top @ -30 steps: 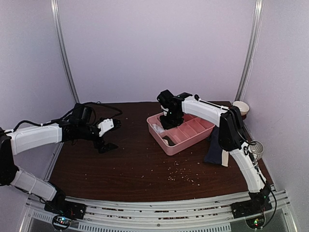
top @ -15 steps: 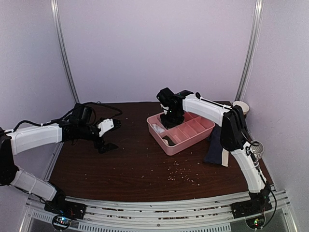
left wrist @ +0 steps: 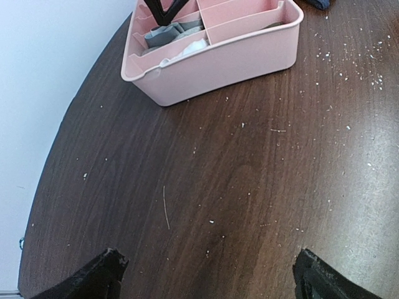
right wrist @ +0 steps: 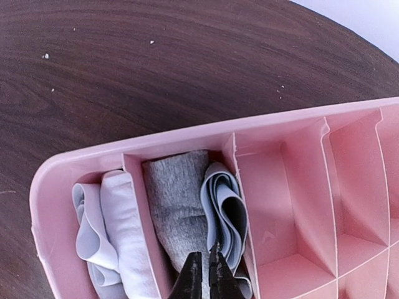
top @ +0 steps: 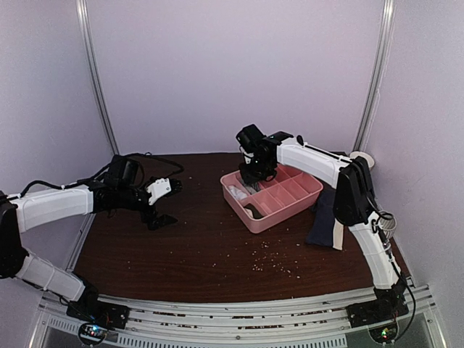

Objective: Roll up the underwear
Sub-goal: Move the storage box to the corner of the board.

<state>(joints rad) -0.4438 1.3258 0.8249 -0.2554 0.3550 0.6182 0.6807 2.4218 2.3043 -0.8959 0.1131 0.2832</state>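
Observation: the right tool (right wrist: 204, 273) is hanging over the far-left end of the pink compartment tray (left wrist: 218, 62), fingers pointing down into the second compartment. Its jaws are showing as narrow, almost touching. The tips are meeting the cloth, but whether they are pinching any of it cannot be told.

The grey underwear (right wrist: 174, 205) is sitting in that compartment as a compact roll, with a pale folded band pressed against its right side. A white cloth (right wrist: 115, 218) is occupying the end compartment beside it. The other compartments in the wrist view are showing bare pink.

The navy underwear (top: 321, 216) is lying on the counter (top: 217, 254) just beside the tray's right side, partly hidden behind the right arm and showing a cream edge. It is looking loose, not rolled.

The left tool (top: 163, 204) is hovering over the left of the counter, well apart from the tray, jaws wide and holding nothing. Crumbs (top: 272, 257) are lying scattered in front of the tray.

Assessment: the step in hand is appearing to be the stowing of the grey roll; roughly half the task is looking done.

Next move: the right tool is needing to lift clear without dragging the roll open. The navy pair is then needing flattening and rolling, probably with both tools.
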